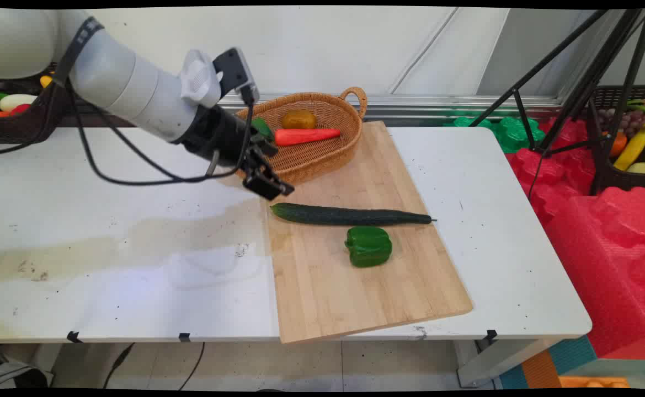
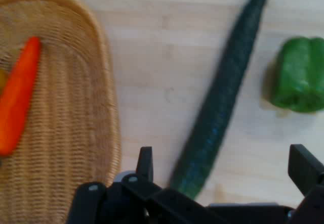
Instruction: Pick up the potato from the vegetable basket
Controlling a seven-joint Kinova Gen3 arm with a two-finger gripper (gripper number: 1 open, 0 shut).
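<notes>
Hovering over the cutting board [image 1: 366, 286], the claw [image 2: 223, 171] stands spread and empty. To its left lies the wicker basket [image 2: 76, 133] holding a carrot [image 2: 17, 97]. Between the fingers lies the cucumber's [image 2: 223, 102] near end; further right, a green pepper [image 2: 298, 75]. Judgement: a clean grip needs fingers straddling the cucumber squarely, clear of the basket rim.
</notes>
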